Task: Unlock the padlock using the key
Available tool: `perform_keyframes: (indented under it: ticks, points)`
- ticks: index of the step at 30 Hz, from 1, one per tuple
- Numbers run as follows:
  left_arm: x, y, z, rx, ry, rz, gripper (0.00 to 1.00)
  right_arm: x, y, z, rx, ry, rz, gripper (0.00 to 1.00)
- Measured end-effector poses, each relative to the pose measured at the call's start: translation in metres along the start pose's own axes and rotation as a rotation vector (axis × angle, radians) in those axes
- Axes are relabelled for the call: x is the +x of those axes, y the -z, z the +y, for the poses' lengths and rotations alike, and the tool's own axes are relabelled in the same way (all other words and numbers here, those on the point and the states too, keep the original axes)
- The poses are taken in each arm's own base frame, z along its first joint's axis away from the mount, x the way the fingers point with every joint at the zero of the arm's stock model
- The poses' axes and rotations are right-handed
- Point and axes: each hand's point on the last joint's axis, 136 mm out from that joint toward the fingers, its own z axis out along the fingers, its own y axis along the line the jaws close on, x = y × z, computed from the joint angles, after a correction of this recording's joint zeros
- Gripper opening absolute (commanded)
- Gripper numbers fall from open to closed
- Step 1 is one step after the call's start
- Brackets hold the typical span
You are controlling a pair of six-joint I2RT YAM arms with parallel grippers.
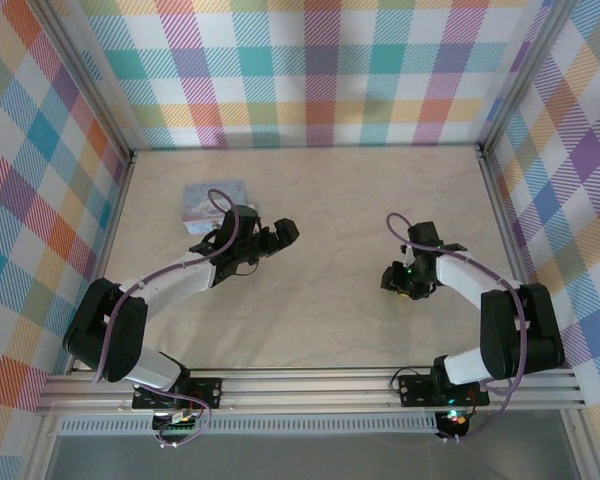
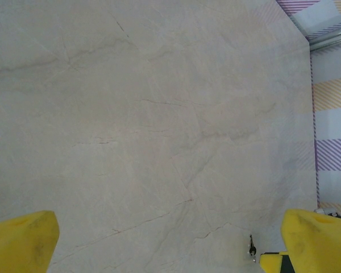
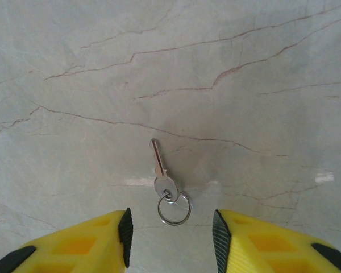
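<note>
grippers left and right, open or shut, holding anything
left gripper: open, holding nothing
right gripper: open, ring end of the key between its jaws, not gripped

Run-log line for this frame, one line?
left end effector: open, empty | right end effector: open, straddling key on table | padlock: on table, not gripped

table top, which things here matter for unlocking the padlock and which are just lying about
For the job: padlock; key on its ring.
Just surroundings: plaid walls; metal frame rail.
</note>
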Motion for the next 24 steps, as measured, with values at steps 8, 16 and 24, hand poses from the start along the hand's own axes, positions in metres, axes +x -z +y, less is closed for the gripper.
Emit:
perform_keyframes:
  ticks: [8, 16, 24]
  points:
    - [-0.004, -0.001, -0.005, 0.008, 0.002, -0.006, 1.00, -0.002, -0.003, 0.001, 0.023, 0.004, -0.008, 0.31]
    - [-0.003, -0.003, -0.003, 0.003, 0.007, -0.002, 1.00, -0.004, -0.007, 0.001, 0.045, 0.013, -0.004, 0.25]
    - [-0.003, -0.003, -0.003, 0.003, 0.007, -0.002, 1.00, -0.005, -0.013, 0.002, 0.063, 0.025, 0.006, 0.21]
